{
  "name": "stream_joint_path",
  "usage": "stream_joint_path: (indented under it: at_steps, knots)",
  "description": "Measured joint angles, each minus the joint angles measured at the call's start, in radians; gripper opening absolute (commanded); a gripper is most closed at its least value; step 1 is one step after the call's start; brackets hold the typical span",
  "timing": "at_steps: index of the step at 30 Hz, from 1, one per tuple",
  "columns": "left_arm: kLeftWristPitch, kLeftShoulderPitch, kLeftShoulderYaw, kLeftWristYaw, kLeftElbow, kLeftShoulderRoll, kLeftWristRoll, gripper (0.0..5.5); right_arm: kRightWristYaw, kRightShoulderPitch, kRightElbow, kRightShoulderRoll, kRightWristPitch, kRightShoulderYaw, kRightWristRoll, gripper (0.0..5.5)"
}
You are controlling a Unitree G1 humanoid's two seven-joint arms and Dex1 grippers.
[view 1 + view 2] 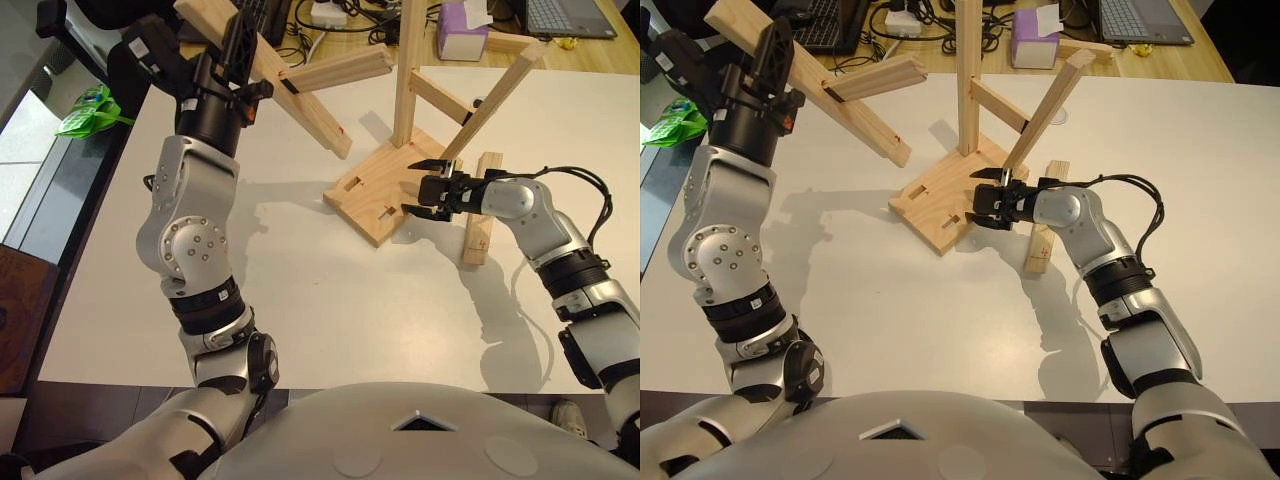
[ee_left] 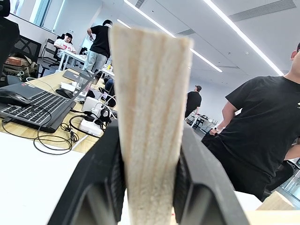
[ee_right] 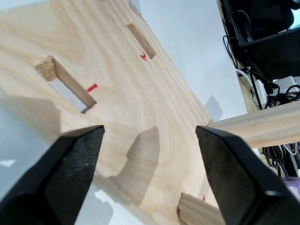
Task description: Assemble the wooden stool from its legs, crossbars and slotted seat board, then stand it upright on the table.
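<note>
We're seeing the seat board point(image 1: 368, 208) lying flat on the table point(image 1: 330, 310), at 9 o'clock from the right gripper point(image 1: 422, 188). That gripper is sitting right at the board's edge with its jaws spread wide and nothing between them. In the right wrist view its fingers point(image 3: 70, 168) are flanking the board's edge, and we can't tell if they're touching it. 2 legs are standing in the board: an upright leg point(image 1: 404, 70) and a tilted leg point(image 1: 495, 95) at its 3 o'clock, tied by a joining crossbar point(image 1: 440, 97). 2 empty slots point(image 3: 70, 88) are showing on the board's 8 o'clock side. The left gripper point(image 1: 237, 48) is raised at 10 o'clock from the board and clamping tight on the held leg point(image 1: 300, 105), whose side crossbar point(image 1: 340, 68) is sticking out toward 2 o'clock. The held leg's long axis is running 10 to 4 o'clock, its lower end hanging just beyond the board's left corner, with the empty slots at roughly 5 o'clock from that end. We're judging the left arm as the inserting one, and the right arm, nearer the board, as placed to brace it. A loose wooden piece point(image 1: 478, 240) is lying by the right forearm, axis 12 to 6 o'clock. We're calling the stool about half built and not yet upright.
</note>
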State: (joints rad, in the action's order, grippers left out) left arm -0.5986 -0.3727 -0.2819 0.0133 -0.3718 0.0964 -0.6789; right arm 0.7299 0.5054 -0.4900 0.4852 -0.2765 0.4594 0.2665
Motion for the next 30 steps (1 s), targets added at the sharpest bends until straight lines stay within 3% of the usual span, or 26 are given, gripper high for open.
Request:
stream_joint_path:
  at_steps: [5,10,16,21,30]
  knots:
    - [0.056,0.013,0.104,0.065,0.020,0.004,0.069,1.02,0.053,-0.099,0.168,0.001,0.031,-0.029,-0.083,3.61]
    - [0.230,0.023,0.230,0.282,0.194,0.054,0.204,1.02,0.244,-0.311,0.554,0.165,0.246,-0.087,-0.240,3.61]
    - [0.417,-0.018,0.204,0.451,0.418,0.138,0.268,1.02,0.270,-0.508,0.779,0.269,0.422,-0.184,-0.345,3.61]
    - [0.452,-0.039,0.209,0.527,0.462,0.138,0.273,1.02,0.237,-0.546,0.792,0.271,0.440,-0.229,-0.358,3.61]
    - [0.353,-0.019,0.231,0.541,0.350,0.131,0.221,1.02,0.200,-0.568,0.781,0.261,0.434,-0.236,-0.354,3.61]
